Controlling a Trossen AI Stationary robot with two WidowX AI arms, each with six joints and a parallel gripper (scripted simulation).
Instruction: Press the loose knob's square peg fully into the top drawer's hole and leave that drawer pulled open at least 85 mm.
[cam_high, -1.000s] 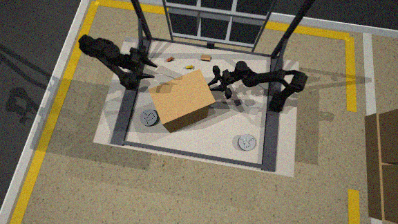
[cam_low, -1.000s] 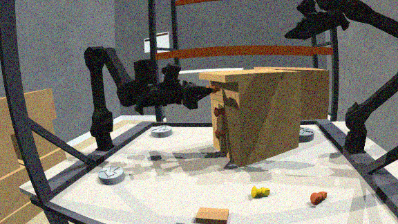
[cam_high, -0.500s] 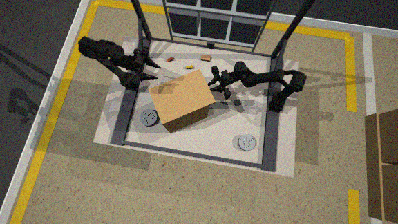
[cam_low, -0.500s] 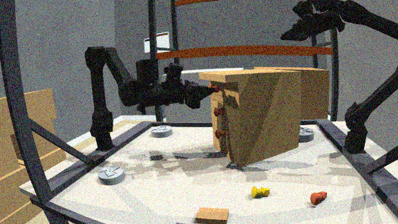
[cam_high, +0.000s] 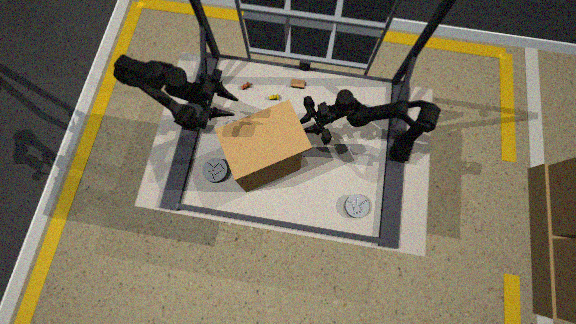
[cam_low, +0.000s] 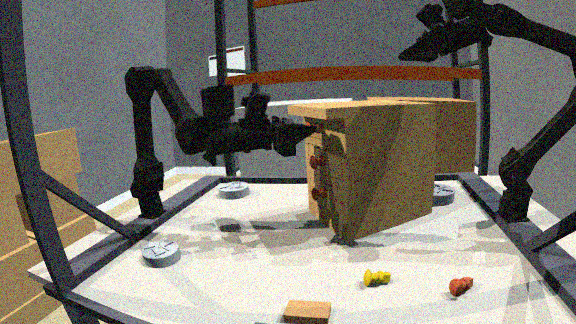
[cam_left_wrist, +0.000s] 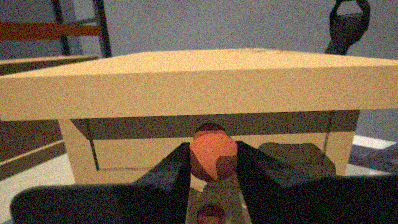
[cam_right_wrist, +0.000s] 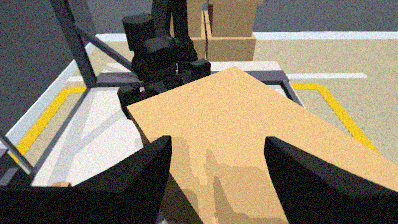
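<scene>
From the top, your left hand (cam_high: 304, 126) (cam_low: 311, 131) (cam_left_wrist: 211, 149) (cam_right_wrist: 193, 111) faces the cabinet (cam_high: 265, 140) (cam_low: 390, 165) (cam_left_wrist: 200, 95) (cam_right_wrist: 225, 110), with yellow floor tape (cam_high: 507, 100) (cam_right_wrist: 345, 120) beyond the desk (cam_high: 300, 210) (cam_low: 250, 280) (cam_left_wrist: 55, 170) (cam_right_wrist: 105, 125); in the exterior view, a yellow piece (cam_high: 274, 97) (cam_low: 376, 278) and a wooden block (cam_high: 298, 84) (cam_low: 307, 311) (cam_right_wrist: 61, 184) lie well apart from that hand, grey wall behind; in the left wrist view, its fingers are closed on the red knob (cam_low: 316, 124) (cam_left_wrist: 214, 150), before the top drawer (cam_left_wrist: 130, 152); you seem to be seating the peg, though its depth is hidden, so press straight in, then pull; in the right wrist view, your right hand (cam_high: 234, 106) (cam_low: 410, 36) (cam_right_wrist: 217, 143) hangs half open and unladen above the cabinet

Right gripper lower and narrower, left gripper nudged forward

Over the last second the black right gripper (cam_high: 235, 107) (cam_low: 409, 36) (cam_right_wrist: 217, 143) has come down and shifted a little toward the tan wooden cabinet (cam_high: 265, 140) (cam_low: 390, 165) (cam_left_wrist: 200, 95) (cam_right_wrist: 215, 110), its fingertips now closer together than they stood at first, most of that narrowing done by the middle moment, while the black left gripper (cam_high: 305, 125) (cam_low: 316, 129) (cam_left_wrist: 211, 149) has edged slightly nearer the cabinet's drawer front
</scene>
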